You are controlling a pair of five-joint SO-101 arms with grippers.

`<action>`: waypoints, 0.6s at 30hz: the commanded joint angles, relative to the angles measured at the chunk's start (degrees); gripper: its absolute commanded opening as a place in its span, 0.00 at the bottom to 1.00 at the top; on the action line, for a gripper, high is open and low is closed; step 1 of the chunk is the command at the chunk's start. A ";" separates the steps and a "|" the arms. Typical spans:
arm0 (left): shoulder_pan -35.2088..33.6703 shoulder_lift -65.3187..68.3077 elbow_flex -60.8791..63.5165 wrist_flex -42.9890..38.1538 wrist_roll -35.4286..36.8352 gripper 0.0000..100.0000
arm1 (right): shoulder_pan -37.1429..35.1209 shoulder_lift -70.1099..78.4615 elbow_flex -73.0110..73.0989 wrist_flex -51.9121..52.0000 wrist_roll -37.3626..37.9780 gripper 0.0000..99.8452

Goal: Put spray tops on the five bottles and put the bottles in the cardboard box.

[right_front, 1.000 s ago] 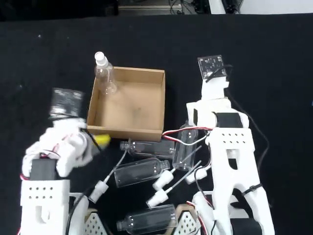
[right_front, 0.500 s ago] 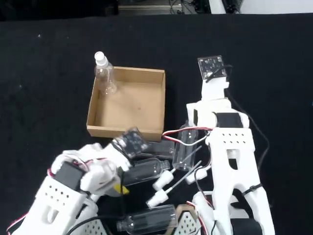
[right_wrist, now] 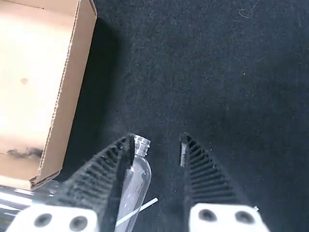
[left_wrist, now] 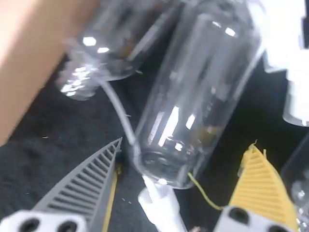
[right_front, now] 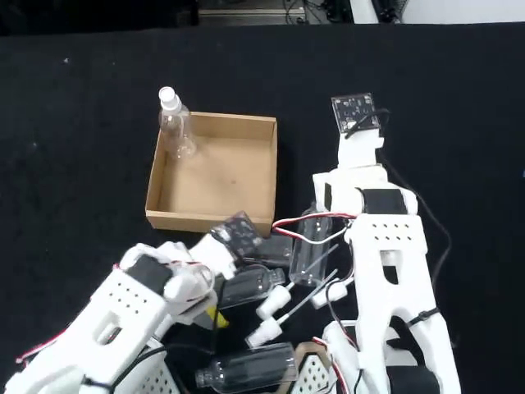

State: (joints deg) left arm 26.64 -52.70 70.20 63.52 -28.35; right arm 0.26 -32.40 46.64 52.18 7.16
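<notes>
Your left pincer point(left_wrist: 186, 145) is spread open, one finger on each side of the base of a clear bottle point(left_wrist: 198, 92) lying on its side.

That bottle lies uncapped on the black worktop point(right_front: 459, 98), just in front of the cardboard box point(right_front: 212, 220). A capped bottle point(right_front: 174, 127) stands upright in the box's far left corner. Two loose spray tops point(right_front: 275, 302) lie on the worktop beside the clear bottle's neck. A further bottle point(right_front: 246, 368) lies near the arm bases. Your right pincer point(right_wrist: 155, 140) is open too, and an uncapped bottle point(right_wrist: 137, 169) lies on the worktop below its fingers.
</notes>
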 commanded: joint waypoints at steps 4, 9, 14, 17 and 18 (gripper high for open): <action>4.35 4.48 -3.30 -5.27 2.90 0.35 | 1.14 -2.51 -0.31 0.35 -0.53 0.14; 4.35 4.57 -3.65 -5.63 4.04 0.35 | 1.14 -2.51 -0.31 0.26 -0.53 0.14; 5.41 4.57 -2.95 -5.36 4.13 0.30 | 1.23 -2.51 -0.31 0.26 -0.53 0.14; 8.66 4.57 -2.33 -5.36 4.13 0.21 | 1.41 -2.51 -0.40 0.26 -0.53 0.14; 9.63 4.57 -2.33 -5.36 4.13 0.19 | 1.41 -2.51 -0.40 0.26 -0.53 0.14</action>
State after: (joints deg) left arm 32.35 -48.22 69.93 58.86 -24.48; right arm 0.26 -32.40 46.64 52.18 7.16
